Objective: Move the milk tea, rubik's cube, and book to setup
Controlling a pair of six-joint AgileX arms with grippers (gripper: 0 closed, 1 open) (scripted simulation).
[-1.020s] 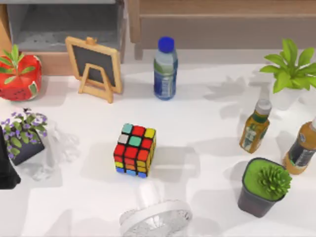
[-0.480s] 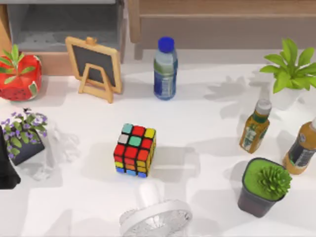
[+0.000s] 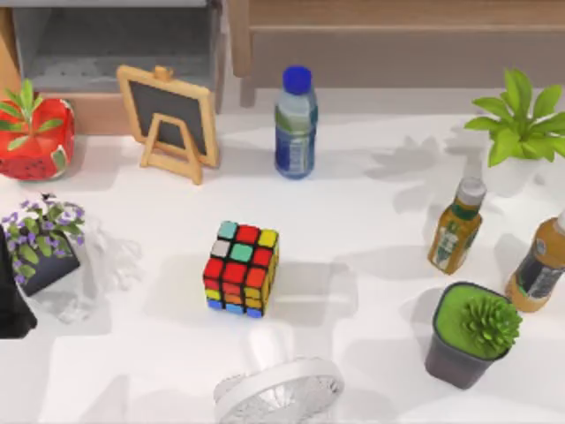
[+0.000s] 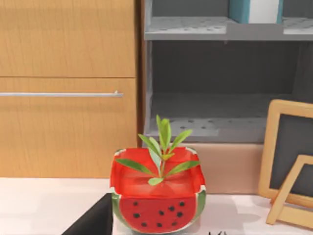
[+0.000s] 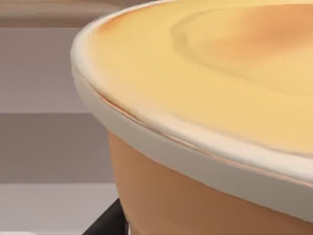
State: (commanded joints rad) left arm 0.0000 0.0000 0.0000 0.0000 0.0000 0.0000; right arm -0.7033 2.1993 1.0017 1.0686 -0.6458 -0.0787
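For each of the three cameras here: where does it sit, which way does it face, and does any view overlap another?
Top view: above the table, looking down on the rubik's cube; dark left arm at the left edge.
Left wrist view: low, facing the watermelon planter and shelves.
Right wrist view: close against a tan cup.
Shared: planter and chalkboard, top and left wrist.
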